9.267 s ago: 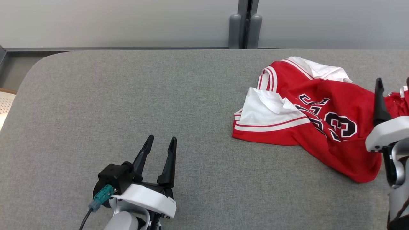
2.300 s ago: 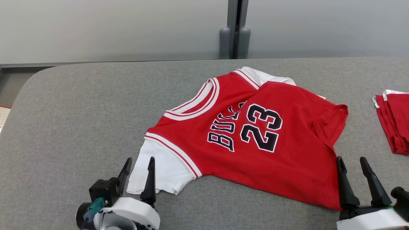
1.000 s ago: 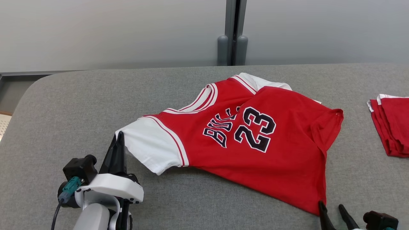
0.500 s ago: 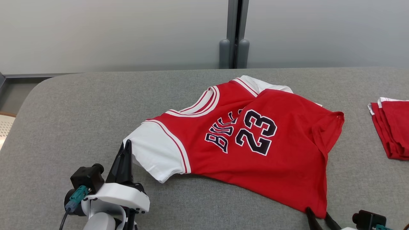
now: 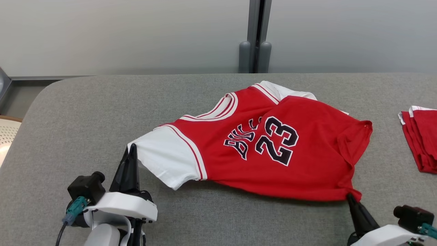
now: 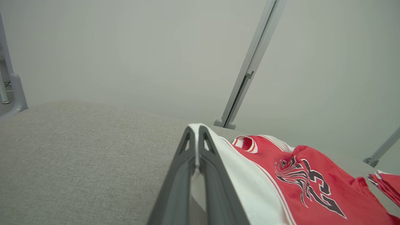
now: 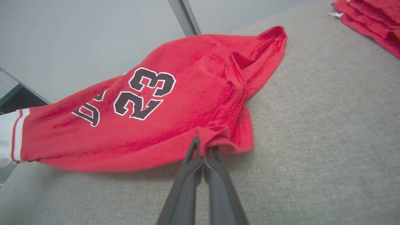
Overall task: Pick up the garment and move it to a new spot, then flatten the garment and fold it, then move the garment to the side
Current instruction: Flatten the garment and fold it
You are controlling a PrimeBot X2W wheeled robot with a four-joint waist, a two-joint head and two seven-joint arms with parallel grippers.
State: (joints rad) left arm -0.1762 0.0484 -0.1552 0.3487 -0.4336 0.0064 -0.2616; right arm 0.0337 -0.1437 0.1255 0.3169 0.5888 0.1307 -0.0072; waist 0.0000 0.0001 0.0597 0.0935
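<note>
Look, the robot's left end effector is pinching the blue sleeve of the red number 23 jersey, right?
Not quite. The sleeve is white, not blue, as the head view shows. The rest is right: the left end effector is shut on that sleeve of the red number 23 jersey.

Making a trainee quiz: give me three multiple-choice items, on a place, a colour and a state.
1. The folded red pile lies on which side of the jersey? A robot's left B robot's right C on top
2. The sleeve in the left hand is: A white B black C grey
3. The right hand is: A open B shut on nothing C shut on the jersey
B, pile at the head view's right edge; A, white cloth in its grip; C, red cloth pinched at its tips.
</note>
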